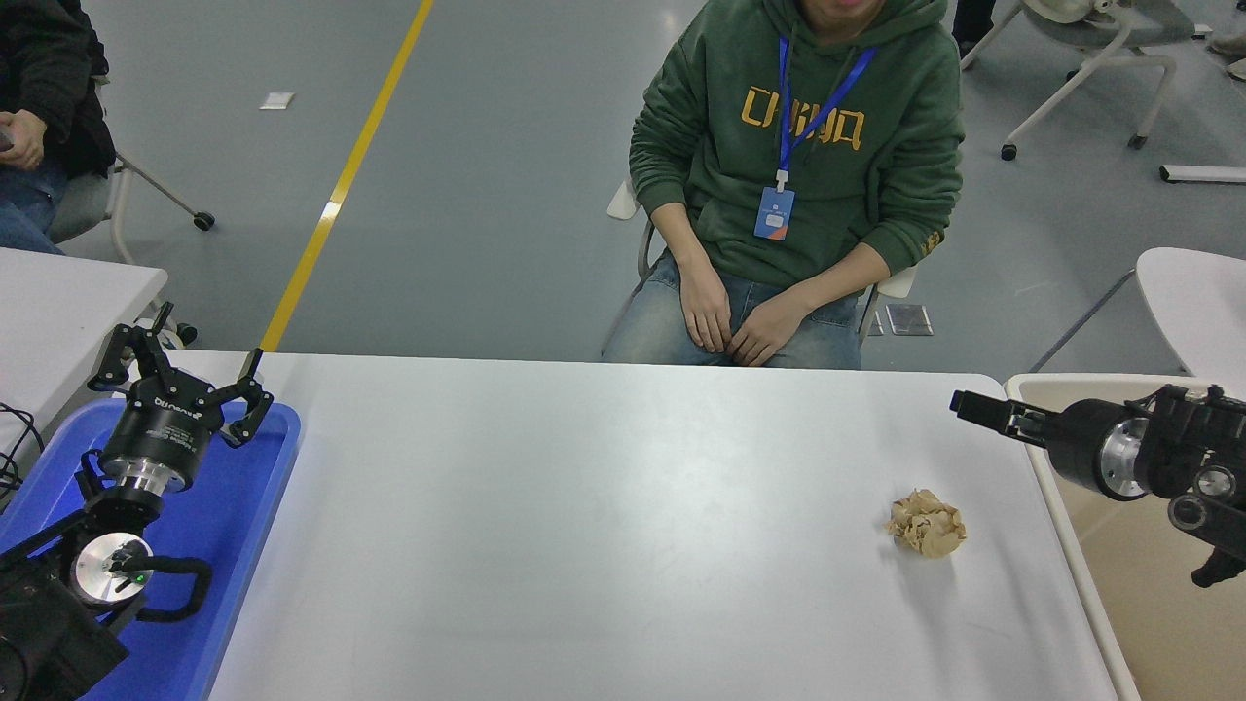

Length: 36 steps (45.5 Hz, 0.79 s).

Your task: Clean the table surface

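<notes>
The table surface (584, 526) is a wide white top filling the lower picture. A crumpled brown paper ball (927, 523) lies on it near the right side. My right gripper (976, 406) hovers at the table's far right corner, pointing left, above and beyond the ball and apart from it; I see it side on and cannot make out its state. My left gripper (180, 368) is parked at the lower left over the blue tray, open and holding nothing.
A blue plastic tray (243, 545) sits at the table's left end. A beige bin (1119, 604) stands off the right edge, under my right arm. A person in a green hoodie (798, 166) sits at the far side. A smaller white table (68, 292) is at left.
</notes>
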### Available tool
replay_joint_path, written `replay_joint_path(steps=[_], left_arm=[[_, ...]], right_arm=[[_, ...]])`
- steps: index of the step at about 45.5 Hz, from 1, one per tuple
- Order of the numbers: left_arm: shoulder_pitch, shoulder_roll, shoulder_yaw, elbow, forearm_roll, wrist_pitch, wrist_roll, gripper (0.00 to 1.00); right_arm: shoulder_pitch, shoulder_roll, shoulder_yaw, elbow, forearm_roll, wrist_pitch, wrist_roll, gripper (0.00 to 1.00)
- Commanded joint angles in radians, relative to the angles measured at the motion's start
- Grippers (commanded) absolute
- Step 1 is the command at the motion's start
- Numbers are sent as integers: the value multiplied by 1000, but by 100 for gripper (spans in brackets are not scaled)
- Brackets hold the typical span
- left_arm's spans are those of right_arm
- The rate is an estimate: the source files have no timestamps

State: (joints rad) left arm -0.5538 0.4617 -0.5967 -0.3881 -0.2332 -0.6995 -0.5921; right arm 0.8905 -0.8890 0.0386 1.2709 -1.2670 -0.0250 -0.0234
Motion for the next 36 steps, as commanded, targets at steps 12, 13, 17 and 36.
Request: replay_joint_path(steps=[12, 13, 17, 36], left_arm=[[0, 0, 0, 0, 0, 0, 0, 100], [0, 0, 0, 0, 0, 0, 0, 100], [0, 0, 0, 0, 0, 0, 0, 100], [0, 0, 0, 0, 0, 0, 0, 100]], right_arm=[[39, 85, -175, -25, -141, 17, 28, 100], [39, 96, -181, -34, -141, 17, 28, 100], [39, 136, -195, -67, -141, 17, 28, 100], [15, 200, -233, -154, -141, 25, 28, 100]])
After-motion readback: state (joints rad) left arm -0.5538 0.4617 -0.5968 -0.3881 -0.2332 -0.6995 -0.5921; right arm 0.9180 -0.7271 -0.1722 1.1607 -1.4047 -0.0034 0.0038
